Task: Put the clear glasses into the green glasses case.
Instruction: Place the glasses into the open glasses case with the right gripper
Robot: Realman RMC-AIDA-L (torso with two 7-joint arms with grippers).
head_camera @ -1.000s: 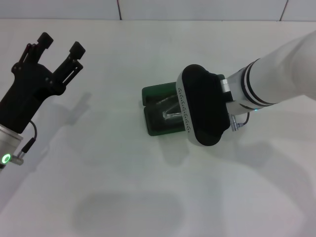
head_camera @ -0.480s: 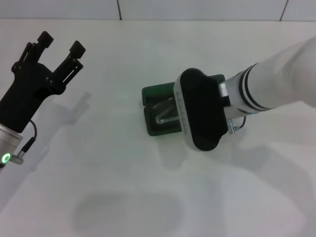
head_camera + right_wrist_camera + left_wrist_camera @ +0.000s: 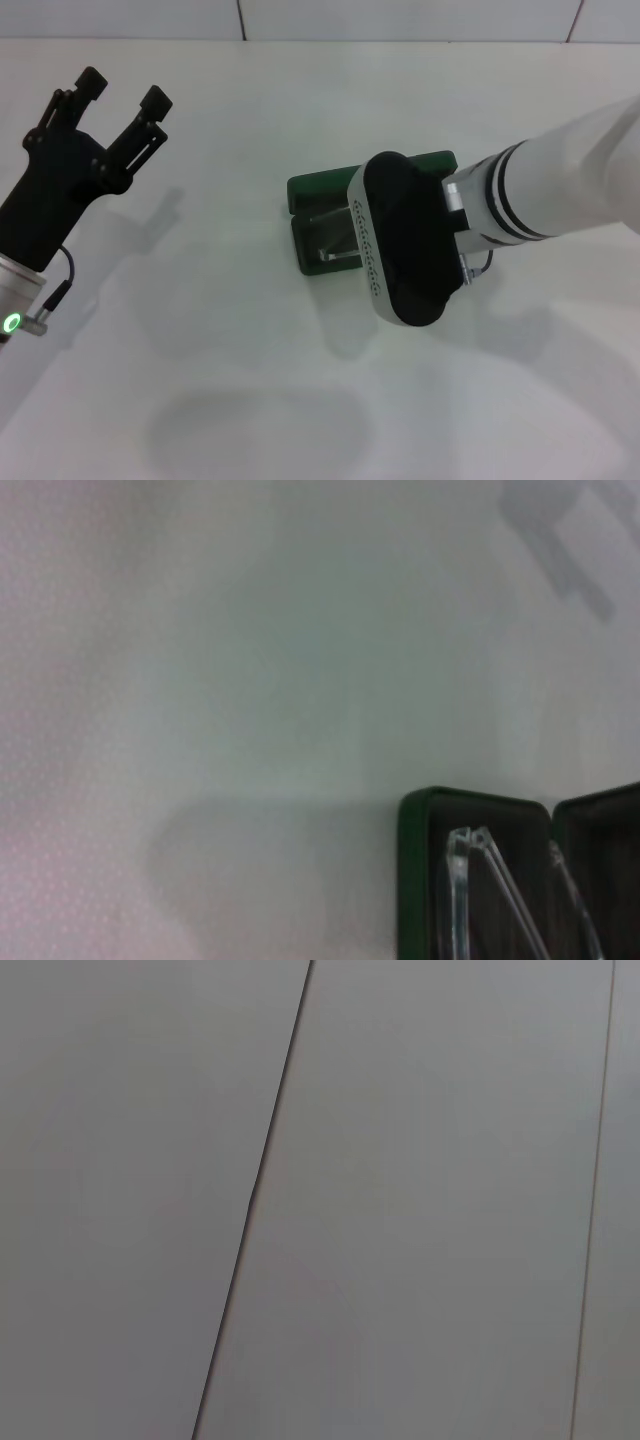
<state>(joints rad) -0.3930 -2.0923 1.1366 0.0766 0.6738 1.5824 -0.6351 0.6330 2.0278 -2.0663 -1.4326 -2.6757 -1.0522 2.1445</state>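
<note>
Mid-table, toward far edge | green glasses case (image 3: 318, 222) open, clear glasses (image 3: 335, 243) lying inside | right gripper (image 3: 405, 240) directly over case, nearer arm; finger state hidden | left gripper (image 3: 120, 105) parked near left edge, fingers spread wide, holding nothing.

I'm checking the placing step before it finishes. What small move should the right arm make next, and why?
Probably lower a little and settle the clear glasses flat into the green glasses case. The case lies open, and the glasses' temple arms already sit over its dark lining in the right wrist view. The right claw is hidden under the wrist. The left claw hangs open, far off.
</note>
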